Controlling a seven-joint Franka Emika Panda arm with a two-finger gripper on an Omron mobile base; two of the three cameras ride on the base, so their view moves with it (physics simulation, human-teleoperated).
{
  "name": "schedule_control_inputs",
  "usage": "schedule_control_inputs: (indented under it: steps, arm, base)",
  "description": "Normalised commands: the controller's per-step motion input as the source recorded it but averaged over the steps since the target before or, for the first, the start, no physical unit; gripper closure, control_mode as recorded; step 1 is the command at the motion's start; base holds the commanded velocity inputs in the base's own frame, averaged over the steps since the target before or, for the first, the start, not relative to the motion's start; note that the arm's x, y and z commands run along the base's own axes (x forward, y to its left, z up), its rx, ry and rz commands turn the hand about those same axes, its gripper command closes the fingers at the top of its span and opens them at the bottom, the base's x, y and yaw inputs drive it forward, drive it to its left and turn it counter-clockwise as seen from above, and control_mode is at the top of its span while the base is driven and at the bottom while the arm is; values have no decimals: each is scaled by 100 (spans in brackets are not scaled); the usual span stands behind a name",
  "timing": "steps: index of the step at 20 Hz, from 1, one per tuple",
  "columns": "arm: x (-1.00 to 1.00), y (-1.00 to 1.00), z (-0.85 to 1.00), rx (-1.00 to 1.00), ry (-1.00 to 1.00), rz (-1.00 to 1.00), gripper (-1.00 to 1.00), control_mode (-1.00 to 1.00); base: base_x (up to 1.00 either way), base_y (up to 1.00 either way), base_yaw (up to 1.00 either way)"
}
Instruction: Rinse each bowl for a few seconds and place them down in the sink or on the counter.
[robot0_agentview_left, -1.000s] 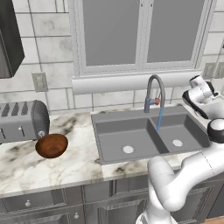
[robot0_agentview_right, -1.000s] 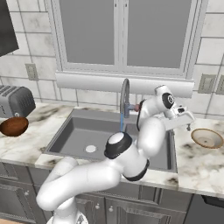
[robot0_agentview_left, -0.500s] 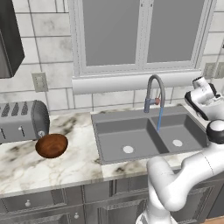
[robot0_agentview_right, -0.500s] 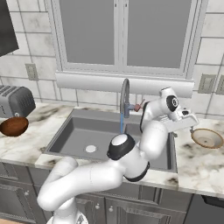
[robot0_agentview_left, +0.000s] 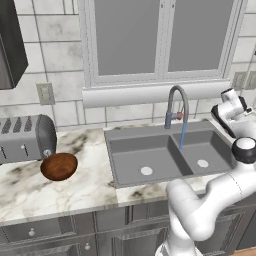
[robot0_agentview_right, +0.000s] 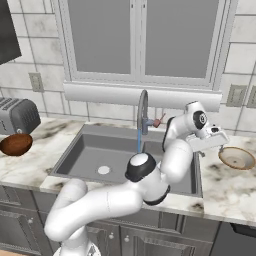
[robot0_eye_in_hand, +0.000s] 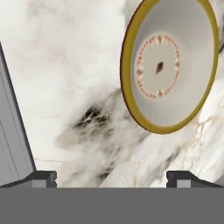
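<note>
The pale bowl (robot0_eye_in_hand: 168, 65) sits upright on the marble tabletop (robot0_eye_in_hand: 65, 65) to the right of the sink (robot0_agentview_right: 90, 150); I can see its yellowish rim and a ring of small red marks on its floor. My hand (robot0_eye_in_hand: 111, 177) hovers over the bare marble just beside it, fingers (robot0_eye_in_hand: 41, 177) spread wide, holding nothing. In the right base view the hand (robot0_agentview_right: 212, 141) hangs near the bowl's left edge. The reddish-brown bowl (robot0_agentview_left: 59, 166) rests on the tabletop left of the sink, just in front of the toaster (robot0_agentview_left: 25, 137). A thin blue stream of water (robot0_agentview_left: 182, 135) falls from the faucet (robot0_agentview_left: 176, 105) into the right basin.
</note>
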Motion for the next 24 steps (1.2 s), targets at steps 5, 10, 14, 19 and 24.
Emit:
schedule_control_inputs:
  steps: [5,10,14,19,24]
  arm:
    - [25,-16,-5,1,1,2,-100,-100]
    - [24,-11,-11,1,3,3,-100,-100]
    - [23,-14,-16,2,4,3,-100,-100]
    - [21,-19,-16,4,5,3,-100,-100]
    - [18,-22,-13,5,5,3,-100,-100]
  base:
    - [0,0,0]
    - [0,0,0]
    - [0,0,0]
    - [0,0,0]
    - [0,0,0]
